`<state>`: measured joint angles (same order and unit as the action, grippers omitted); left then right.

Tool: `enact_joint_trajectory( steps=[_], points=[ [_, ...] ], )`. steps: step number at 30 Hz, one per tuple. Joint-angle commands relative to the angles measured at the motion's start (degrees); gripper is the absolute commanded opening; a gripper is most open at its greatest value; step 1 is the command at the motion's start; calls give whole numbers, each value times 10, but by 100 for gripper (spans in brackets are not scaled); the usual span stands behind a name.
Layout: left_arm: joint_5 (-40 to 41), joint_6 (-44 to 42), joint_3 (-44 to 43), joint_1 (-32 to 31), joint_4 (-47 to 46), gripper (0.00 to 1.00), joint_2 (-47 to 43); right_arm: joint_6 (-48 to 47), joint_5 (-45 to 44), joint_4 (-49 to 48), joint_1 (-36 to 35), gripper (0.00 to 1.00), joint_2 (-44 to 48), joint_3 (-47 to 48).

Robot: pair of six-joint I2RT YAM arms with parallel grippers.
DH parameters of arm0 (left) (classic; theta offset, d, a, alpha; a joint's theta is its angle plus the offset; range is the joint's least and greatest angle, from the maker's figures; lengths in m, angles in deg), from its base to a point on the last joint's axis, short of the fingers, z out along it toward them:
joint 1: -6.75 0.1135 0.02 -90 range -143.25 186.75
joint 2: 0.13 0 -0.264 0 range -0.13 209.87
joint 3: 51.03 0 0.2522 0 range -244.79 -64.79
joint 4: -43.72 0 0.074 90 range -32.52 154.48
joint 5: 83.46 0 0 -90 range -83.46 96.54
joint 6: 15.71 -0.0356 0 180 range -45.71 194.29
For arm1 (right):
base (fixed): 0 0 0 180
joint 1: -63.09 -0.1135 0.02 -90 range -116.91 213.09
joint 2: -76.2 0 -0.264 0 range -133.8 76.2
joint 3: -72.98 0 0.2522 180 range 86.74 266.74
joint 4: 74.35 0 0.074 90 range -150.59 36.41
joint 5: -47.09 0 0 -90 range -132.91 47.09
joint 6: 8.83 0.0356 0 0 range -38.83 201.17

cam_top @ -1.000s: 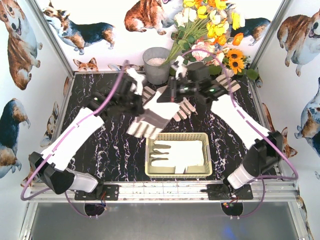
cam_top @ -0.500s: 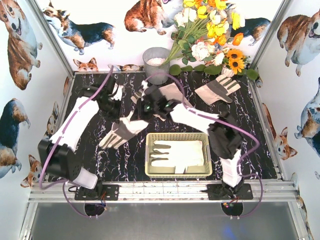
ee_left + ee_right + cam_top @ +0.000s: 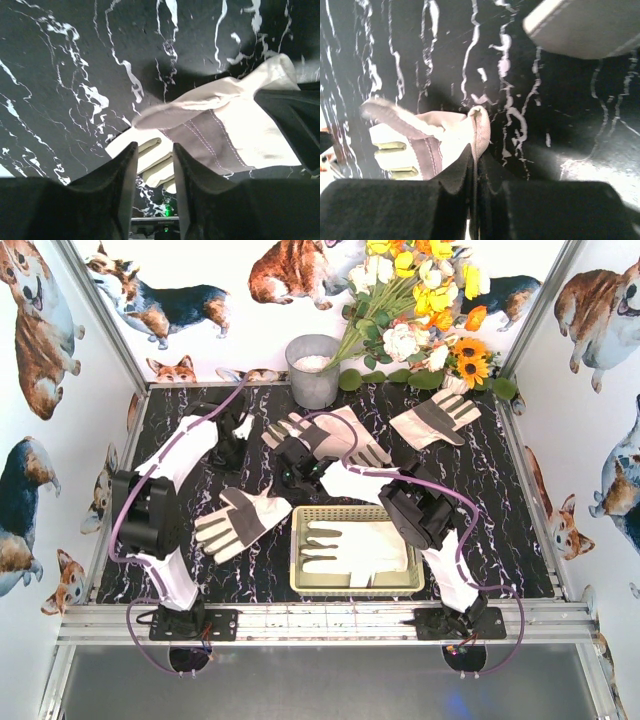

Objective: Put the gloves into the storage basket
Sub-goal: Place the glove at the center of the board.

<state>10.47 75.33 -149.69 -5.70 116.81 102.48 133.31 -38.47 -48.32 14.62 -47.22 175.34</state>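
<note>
Right gripper (image 3: 474, 150) is clenched on the thin folded edge of one glove (image 3: 420, 145), only a sliver of fabric between the fingertips. From above it sits near the middle of the worktop (image 3: 500, 500), at the cuff of the glove left of the basket, in front of the overlapping gloves; can't tell how many lie in that heap. Left gripper (image 3: 154, 147) is released, narrow gap, nothing in it, hovering just beside the same glove. Storage basket (image 3: 356, 589) is at near centre with one glove (image 3: 360, 545) flat inside. Another glove (image 3: 240, 520) is at back right near the flowers (image 3: 420, 300). Risks, as I judge them:

- The pinch is shallow, so the floppy glove could slip out on the lift or swing.
- A glove next to it may snag and get dragged along, then drop short of the basket.
- A glove held by one edge hangs long, so it may drape over the basket rim instead of landing inside, or catch the lattice and shift the basket.
- The two grippers are near each other, so a sideways move could bump them.
- The bucket is behind the heap, so a backward pull could knock it.
</note>
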Motion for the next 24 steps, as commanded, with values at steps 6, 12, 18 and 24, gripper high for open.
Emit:
enact_joint_trajectory(
  steps=[6, 12, 18, 24],
  points=[
    [22, 64, -17, 10, -40, 56, -72, 98, -126, -43, 1, 0, 10, 1],
    [-41, 232, 152, 14, -138, 61, -183, 138, -140, -67, 1, 0, -7, 12],
    [-96, 435, 338, 15, -358, 60, -287, 52, -114, -38, 0, 0, -11, 45],
    [2, 476, 379, 21, -379, 60, -294, 22, -73, -24, 1, 23, 0, 32]
  ],
)
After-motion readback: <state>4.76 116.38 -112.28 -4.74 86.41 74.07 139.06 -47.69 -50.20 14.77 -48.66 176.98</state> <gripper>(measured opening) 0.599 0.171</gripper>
